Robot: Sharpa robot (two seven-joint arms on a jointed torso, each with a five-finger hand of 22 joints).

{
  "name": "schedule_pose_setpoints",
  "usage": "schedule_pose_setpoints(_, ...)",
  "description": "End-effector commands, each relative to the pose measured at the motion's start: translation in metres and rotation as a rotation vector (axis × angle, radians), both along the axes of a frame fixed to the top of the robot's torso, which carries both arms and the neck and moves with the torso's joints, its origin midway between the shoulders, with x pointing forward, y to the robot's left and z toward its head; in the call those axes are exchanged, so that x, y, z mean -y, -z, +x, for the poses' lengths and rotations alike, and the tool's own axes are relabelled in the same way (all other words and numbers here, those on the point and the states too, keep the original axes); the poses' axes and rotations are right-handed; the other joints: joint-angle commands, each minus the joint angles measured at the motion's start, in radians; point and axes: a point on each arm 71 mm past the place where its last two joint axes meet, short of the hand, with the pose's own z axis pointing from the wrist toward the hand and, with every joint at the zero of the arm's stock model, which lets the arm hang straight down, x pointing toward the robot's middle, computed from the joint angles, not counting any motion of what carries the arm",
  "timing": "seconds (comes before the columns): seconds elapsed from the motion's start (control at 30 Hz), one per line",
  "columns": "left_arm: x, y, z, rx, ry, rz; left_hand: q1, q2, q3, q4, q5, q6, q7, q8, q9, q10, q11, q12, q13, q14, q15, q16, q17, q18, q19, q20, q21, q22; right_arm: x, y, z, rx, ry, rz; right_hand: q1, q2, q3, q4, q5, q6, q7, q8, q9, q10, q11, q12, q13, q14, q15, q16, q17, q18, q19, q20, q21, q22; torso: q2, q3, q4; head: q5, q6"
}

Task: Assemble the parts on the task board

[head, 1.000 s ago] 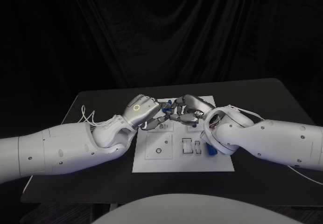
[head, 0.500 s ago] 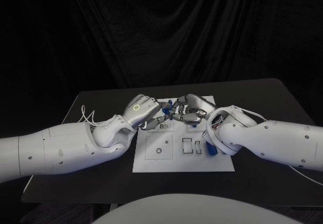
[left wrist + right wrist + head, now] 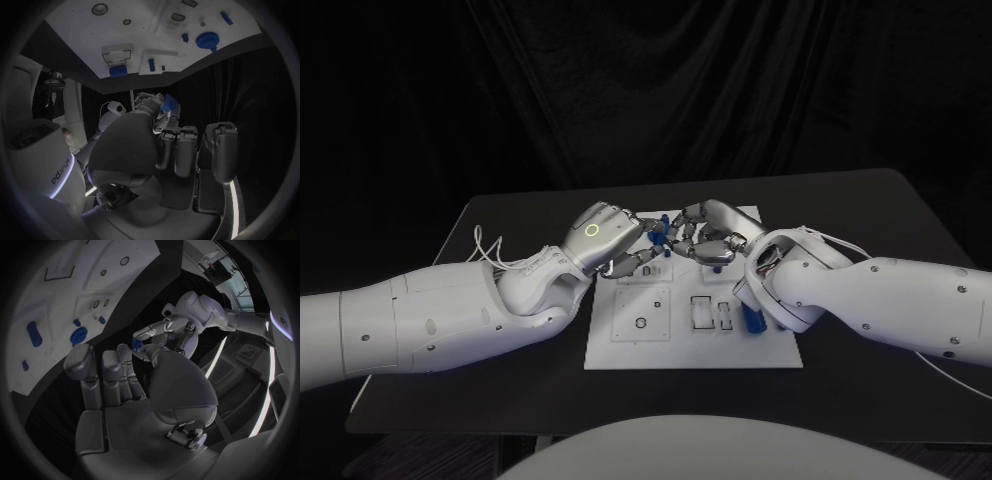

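Over the far edge of the white task board (image 3: 646, 345) my left hand (image 3: 606, 236) and my right hand (image 3: 710, 232) meet fingertip to fingertip. A small blue part (image 3: 662, 225) sits between them, and my left hand holds it, with my right hand's fingers part open around it. The left wrist view has the right hand's fingers around this blue part (image 3: 169, 103), past my left hand (image 3: 140, 147). From the right wrist, the left hand's fingers reach the same part (image 3: 137, 345), just beyond my right hand (image 3: 134, 390). Both hands hang above the board.
More blue parts are on the board (image 3: 81, 25): a round one (image 3: 207, 40), small pegs (image 3: 150, 63) and an oblong piece (image 3: 751, 322) near the right edge. Empty recesses (image 3: 639, 323) line the board's near half. Black table (image 3: 877, 230) surrounds it.
My right hand has shifted slightly right and back, and the blue part sits a little higher between the fingertips. My left hand has hardly moved.
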Motion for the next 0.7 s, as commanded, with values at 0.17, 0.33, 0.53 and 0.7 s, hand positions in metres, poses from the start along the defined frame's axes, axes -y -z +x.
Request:
schedule_pose_setpoints(0.17,0.0022,-0.0013,-0.0001,0.009,0.015,-0.001,0.004,0.010,0.002,0.004,0.003,0.049,-0.044,0.004,0.002,0.106,-0.006,0.003,0.262,0.104,-0.004,-0.001,0.263,-0.002,0.040,-0.007,-0.004,0.227,0.0003,0.0032,-0.0002,-0.100,0.010,0.088,-0.026,0.004,-0.016,0.030,-0.111,-0.013,0.015,-0.037,-0.049,-0.013,0.013,0.007,0.000,-0.026,0.012,-0.005,-0.007,0.014,-0.021,0.012,-0.019,0.118,0.001,-0.0008,0.0011,0.000,0.000)
schedule_pose_setpoints(0.33,0.0021,-0.0011,0.0001,0.008,0.014,0.001,0.005,0.010,0.003,0.003,0.003,0.049,-0.044,0.003,0.002,0.106,-0.006,0.003,0.262,0.104,-0.005,-0.001,0.263,-0.002,0.041,-0.007,-0.004,0.227,0.0010,0.0054,0.0001,-0.141,0.018,0.098,-0.090,0.015,-0.066,0.033,-0.276,-0.019,0.024,-0.075,-0.104,-0.018,0.023,0.027,0.004,-0.033,0.021,0.001,-0.010,0.016,-0.025,0.021,-0.024,0.117,0.001,-0.0006,0.0011,0.000,0.000)
schedule_pose_setpoints(0.53,0.0026,-0.0010,0.0001,0.007,0.015,0.001,0.006,0.010,0.004,0.003,0.003,0.049,-0.044,0.003,0.002,0.106,-0.006,0.003,0.262,0.104,-0.005,-0.001,0.263,-0.002,0.040,-0.007,-0.004,0.227,-0.0004,0.0065,0.0000,-0.160,0.018,0.100,-0.110,0.026,-0.090,0.034,-0.320,-0.002,0.023,-0.076,-0.126,-0.017,0.022,0.040,0.005,-0.035,0.021,0.006,-0.011,0.017,-0.026,0.023,-0.025,0.116,0.001,-0.0001,0.0006,0.000,0.000)
schedule_pose_setpoints(0.7,0.0034,-0.0011,-0.0001,0.007,0.017,0.000,0.006,0.010,0.004,0.003,0.003,0.049,-0.044,0.003,0.002,0.106,-0.006,0.003,0.262,0.104,-0.005,-0.001,0.263,-0.002,0.040,-0.007,-0.005,0.227,-0.0014,0.0074,0.0005,-0.168,0.021,0.096,-0.089,0.036,-0.089,0.022,-0.279,0.015,0.019,-0.070,-0.136,-0.019,0.019,0.046,0.005,-0.037,0.019,0.007,-0.015,0.018,-0.028,0.022,-0.029,0.115,0.001,0.0003,0.0009,-0.001,0.000)
